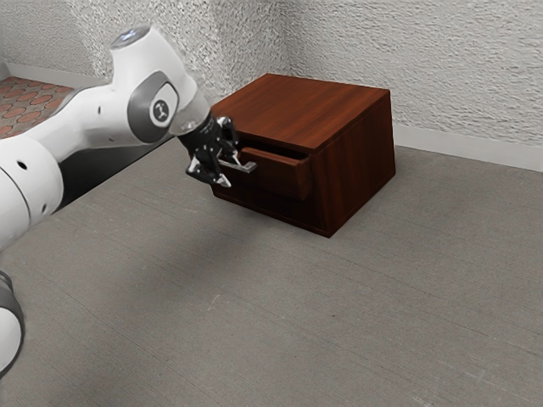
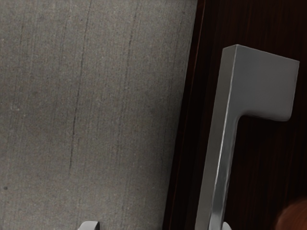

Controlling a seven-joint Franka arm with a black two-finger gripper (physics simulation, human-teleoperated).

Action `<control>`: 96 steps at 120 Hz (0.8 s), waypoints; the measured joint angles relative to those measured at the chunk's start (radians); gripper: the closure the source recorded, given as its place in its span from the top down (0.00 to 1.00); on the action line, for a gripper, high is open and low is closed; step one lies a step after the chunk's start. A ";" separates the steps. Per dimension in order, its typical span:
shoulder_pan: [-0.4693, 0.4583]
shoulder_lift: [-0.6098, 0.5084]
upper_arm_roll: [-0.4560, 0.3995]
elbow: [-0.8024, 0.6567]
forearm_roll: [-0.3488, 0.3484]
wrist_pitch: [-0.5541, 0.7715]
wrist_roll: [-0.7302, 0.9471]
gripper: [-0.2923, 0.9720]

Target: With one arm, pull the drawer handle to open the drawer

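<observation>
Nearest, exterior view: white arm (image 1: 34, 182) enters at the exterior view's left and reaches across the grey surface (image 1: 339, 314) toward a dark wooden cabinet (image 1: 348, 144).
Gripper, exterior view: black gripper (image 1: 222, 168) sits at the silver handle (image 1: 242, 162) of the cabinet's upper drawer (image 1: 280, 175).
Drawer, exterior view: the front stands a little proud of the cabinet face, with a dark gap above it. It is partly out, well short of fully open.
Markings, exterior view: a small white emblem shows on the grey joint cap (image 1: 159, 110), too small to read. No label shows on the cabinet.
Handle, wrist view: the bar (image 2: 225, 143) runs just under the hand, held off the dark drawer front (image 2: 268, 182) by a bent end.
Fingers, wrist view: one pale fingertip (image 2: 89, 225) shows over the grey surface, apart from the bar with bare surface between. Judged spread, hooked about the handle rather than pinching it.
Unidentified, wrist view: a reddish-brown blur (image 2: 295, 218) lies beside the bar near the hand; cannot tell what it is.
Markings, wrist view: no writing on handle or wood.
Step in hand: judged to be the pull itself, at an early stage.
Next move: calls for a straight draw along the drawer's travel, away from the cabinet toward the exterior view's left. A finger must be kept behind the bar so the hook does not slip off.
</observation>
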 joint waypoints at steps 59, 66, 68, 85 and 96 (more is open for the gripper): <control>0.014 -0.121 0.002 -0.153 -0.008 0.029 0.007 0.38; 0.013 -0.131 0.008 -0.176 -0.008 0.034 0.008 0.38; 0.013 -0.133 0.010 -0.181 -0.009 0.036 0.008 0.38; 0.013 -0.164 0.016 -0.217 -0.017 0.045 0.010 0.38; 0.014 -0.181 0.018 -0.243 -0.019 0.050 0.011 0.37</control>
